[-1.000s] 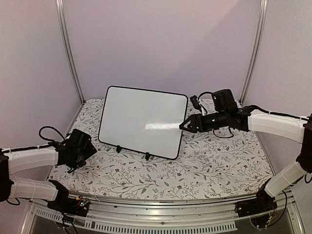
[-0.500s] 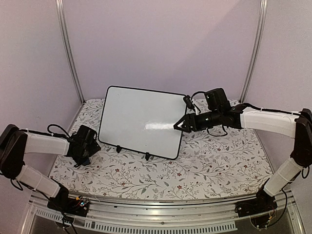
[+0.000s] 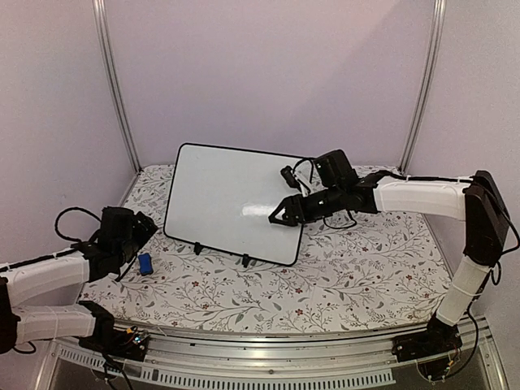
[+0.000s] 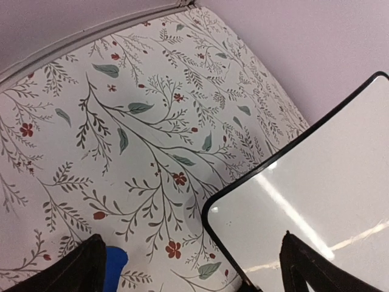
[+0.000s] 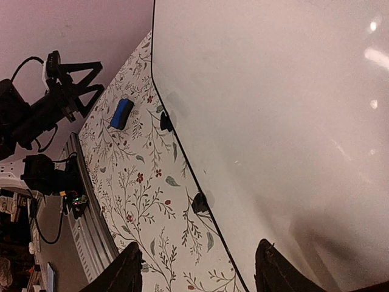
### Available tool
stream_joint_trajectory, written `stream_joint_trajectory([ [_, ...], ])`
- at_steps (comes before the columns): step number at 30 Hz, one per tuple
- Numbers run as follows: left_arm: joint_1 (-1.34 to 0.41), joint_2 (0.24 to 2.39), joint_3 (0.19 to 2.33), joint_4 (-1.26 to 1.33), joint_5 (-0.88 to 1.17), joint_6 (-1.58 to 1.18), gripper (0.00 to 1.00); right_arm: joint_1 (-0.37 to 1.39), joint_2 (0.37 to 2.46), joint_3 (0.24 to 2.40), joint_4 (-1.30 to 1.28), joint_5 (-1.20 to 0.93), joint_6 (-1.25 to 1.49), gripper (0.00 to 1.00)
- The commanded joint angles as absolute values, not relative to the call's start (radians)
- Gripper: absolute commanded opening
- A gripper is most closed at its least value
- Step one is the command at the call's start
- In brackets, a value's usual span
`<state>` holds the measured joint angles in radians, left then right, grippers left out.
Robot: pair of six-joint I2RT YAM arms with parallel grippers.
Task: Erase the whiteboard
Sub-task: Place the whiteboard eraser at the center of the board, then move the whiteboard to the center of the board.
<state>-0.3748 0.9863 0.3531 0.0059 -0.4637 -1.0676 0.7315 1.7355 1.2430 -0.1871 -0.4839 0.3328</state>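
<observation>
The left gripper (image 3: 138, 230) has drawn back toward the near-left corner, and the blue eraser (image 3: 145, 262) that was hidden under it a moment ago now lies alone on the flowered table (image 3: 349, 268), just beside the fingers. The whiteboard (image 3: 227, 195) stands tilted on its small feet at the middle back, with no writing visible on it, so the wiping looks finished. The right gripper (image 3: 278, 217) has slid leftward from the board's right edge to hover over its lower right face. The left fingers are spread wide and empty. The right fingers stand partly apart with nothing between them; whether they touch the board I cannot tell.
</observation>
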Motion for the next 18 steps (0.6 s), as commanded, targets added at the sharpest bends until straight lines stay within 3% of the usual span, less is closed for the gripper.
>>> stream_joint_trajectory([
  [1,-0.364,0.985,0.358,-0.064,-0.491,-1.063,0.99,0.777,1.798,1.305,-0.217,-0.423,0.337,0.62],
  [8,-0.366,0.879,0.309,-0.07,-0.48,-1.084,0.98,0.844,1.889,1.356,-0.271,-0.218,0.405,0.53],
  [18,-0.368,0.817,0.328,-0.112,-0.464,-1.066,0.97,0.992,1.995,1.454,-0.329,-0.058,0.467,0.52],
])
